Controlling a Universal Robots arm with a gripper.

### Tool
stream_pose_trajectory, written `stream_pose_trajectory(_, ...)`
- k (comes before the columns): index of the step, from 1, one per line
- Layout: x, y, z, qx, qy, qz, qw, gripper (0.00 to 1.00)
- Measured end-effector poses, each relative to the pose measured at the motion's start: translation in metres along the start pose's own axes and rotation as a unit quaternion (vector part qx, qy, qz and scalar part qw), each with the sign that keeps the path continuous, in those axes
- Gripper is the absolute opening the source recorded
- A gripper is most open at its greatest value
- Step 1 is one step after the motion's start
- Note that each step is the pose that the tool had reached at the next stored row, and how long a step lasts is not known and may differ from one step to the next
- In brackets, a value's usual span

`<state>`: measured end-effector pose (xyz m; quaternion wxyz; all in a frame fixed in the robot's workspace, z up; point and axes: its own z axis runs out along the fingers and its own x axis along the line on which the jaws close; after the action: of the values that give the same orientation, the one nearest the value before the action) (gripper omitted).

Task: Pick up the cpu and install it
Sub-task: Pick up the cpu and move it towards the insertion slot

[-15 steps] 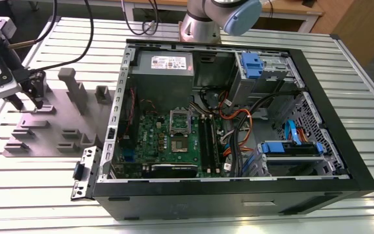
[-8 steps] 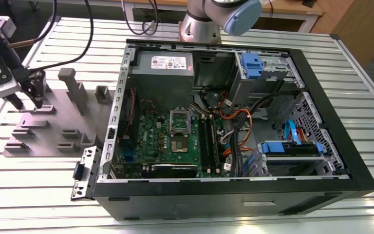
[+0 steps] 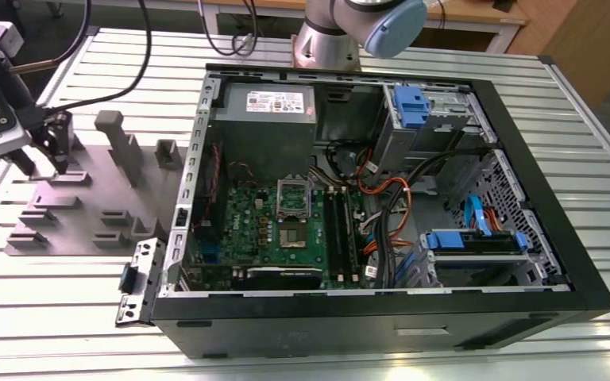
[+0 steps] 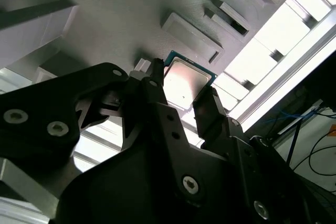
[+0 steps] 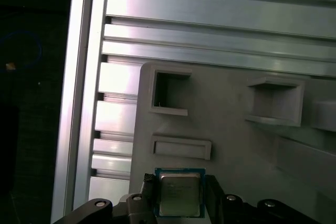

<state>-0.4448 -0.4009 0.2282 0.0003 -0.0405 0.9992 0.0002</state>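
The cpu (image 5: 179, 193), a small square chip with a dull silvery top and thin green rim, sits between my two black fingers in both wrist views, just over the grey holder tray (image 5: 231, 145). In the second wrist view the cpu (image 4: 185, 83) has a finger (image 4: 157, 85) against one edge and the other finger pressed to the opposite edge. My gripper (image 3: 47, 167) hangs over the tray's far corner at the exterior view's left, shut on the chip. The silvery socket frame (image 3: 295, 195) lies on the green motherboard inside the open computer case (image 3: 559, 262).
The grey tray (image 3: 83, 226) carries several raised posts and empty recesses beside my fingers. The slatted aluminium table (image 3: 61, 317) runs under everything. Cables, blue drive brackets (image 3: 475, 242) and a grey power supply (image 3: 268, 111) crowd the case around the motherboard.
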Motion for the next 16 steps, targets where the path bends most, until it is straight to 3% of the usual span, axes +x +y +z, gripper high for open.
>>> stream_pose_trajectory(16,0.0,0.0004,-0.01,0.0001,0.0001,0.0,1.0,0.47)
